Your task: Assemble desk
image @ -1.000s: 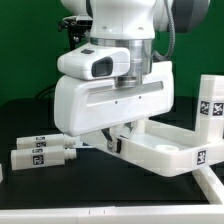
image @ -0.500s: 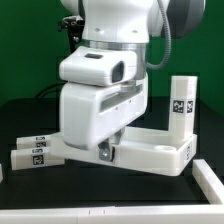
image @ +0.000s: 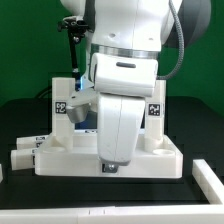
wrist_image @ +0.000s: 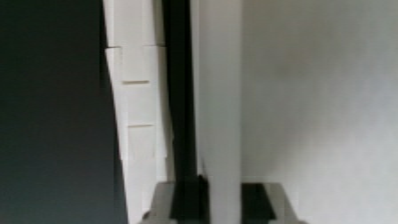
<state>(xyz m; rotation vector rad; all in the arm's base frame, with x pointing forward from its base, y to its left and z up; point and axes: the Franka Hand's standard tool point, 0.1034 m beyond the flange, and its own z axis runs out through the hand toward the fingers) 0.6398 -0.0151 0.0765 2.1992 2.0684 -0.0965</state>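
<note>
Black table [image: 25, 125] under a green backdrop [image: 25, 50]; that is the whole setting on my screen.

Arm [image: 125, 60]: one. It is white and bulky, fills the middle of the exterior view and hides much of what lies behind it.

Tabletop [image: 70, 158]: one. It is held level above the table, square to the camera, with its long white front wall facing me. It spans about two thirds of the width between the exterior view's left and right.

Legs standing: two. I count one upright leg [image: 62, 100] at the rear towards the exterior view's left and a second upright leg [image: 155, 108] at the rear towards the right. Each shows one black-and-white tag. Both rise from the tabletop's far corners.

Legs lying: I see two loose legs [image: 22, 157] on the table just beside the tabletop's end at the exterior view's left. The tabletop partly covers that spot, but I can see that two lie there.

Gripper [image: 110, 166]: one, down at the middle of the front wall. In the wrist view the two dark fingers [wrist_image: 178, 205] sit on either side of a white wall of the tabletop [wrist_image: 302, 100], clamped onto it.
</note>
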